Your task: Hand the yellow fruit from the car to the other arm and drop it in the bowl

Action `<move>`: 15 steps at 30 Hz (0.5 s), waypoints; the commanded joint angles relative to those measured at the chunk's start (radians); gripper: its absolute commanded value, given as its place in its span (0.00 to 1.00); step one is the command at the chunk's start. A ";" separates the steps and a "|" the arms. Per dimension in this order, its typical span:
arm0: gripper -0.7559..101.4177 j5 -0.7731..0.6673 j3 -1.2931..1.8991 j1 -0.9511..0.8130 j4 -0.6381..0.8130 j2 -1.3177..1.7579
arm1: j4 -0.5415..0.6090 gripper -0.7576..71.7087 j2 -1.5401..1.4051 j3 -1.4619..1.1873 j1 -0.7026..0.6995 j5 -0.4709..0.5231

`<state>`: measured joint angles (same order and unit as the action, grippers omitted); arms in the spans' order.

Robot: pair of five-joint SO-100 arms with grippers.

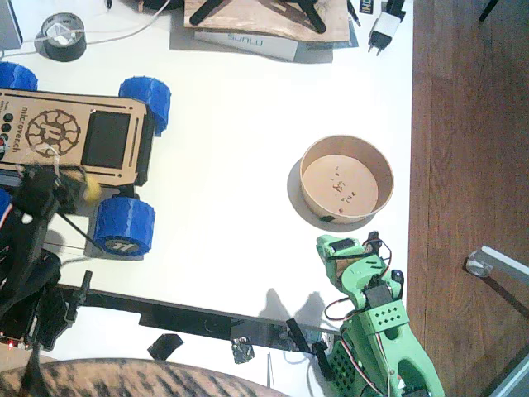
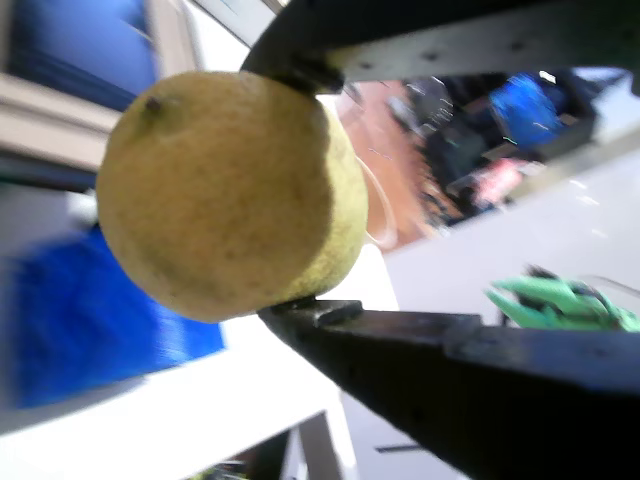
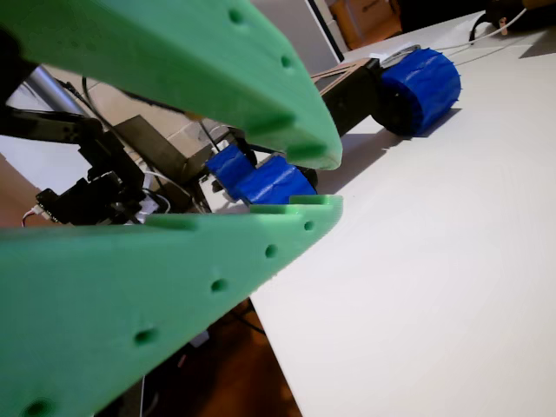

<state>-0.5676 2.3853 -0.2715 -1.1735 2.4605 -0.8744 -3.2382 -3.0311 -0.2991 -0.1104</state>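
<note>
The yellow fruit (image 1: 92, 192) hangs at the near edge of the car (image 1: 74, 136), by its front blue wheel (image 1: 124, 226). My black left gripper (image 1: 83, 188) is shut on it. In a wrist view the fruit (image 2: 230, 195) fills the space between the black fingers (image 2: 420, 345) of the left gripper (image 2: 305, 190), and the other arm (image 2: 560, 300) shows green far behind. The green right gripper (image 1: 335, 248) rests low just in front of the bowl (image 1: 345, 178), which holds nothing. Its jaws (image 3: 328, 181) stand almost together with only a narrow slit and nothing between.
A black tape roll (image 1: 62, 37), a flat box (image 1: 248, 37) and a white plug (image 1: 384, 31) lie along the far edge. The table ends at the right onto wooden floor (image 1: 463, 124). A black strip (image 1: 190, 318) runs along the near edge.
</note>
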 commanded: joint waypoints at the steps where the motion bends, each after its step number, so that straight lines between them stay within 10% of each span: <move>1: 0.01 -0.094 0.031 -0.141 0.067 0.057 | -0.002 0.01 -0.009 0.005 -0.006 0.017; 15: 0.01 -0.537 0.054 -0.739 0.442 -0.040 | 0.005 0.01 -0.011 0.146 -0.187 0.175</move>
<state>-1.0385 2.4467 -0.9112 -0.8636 2.4452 -0.8698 -3.2382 -2.9683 -0.4249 0.0061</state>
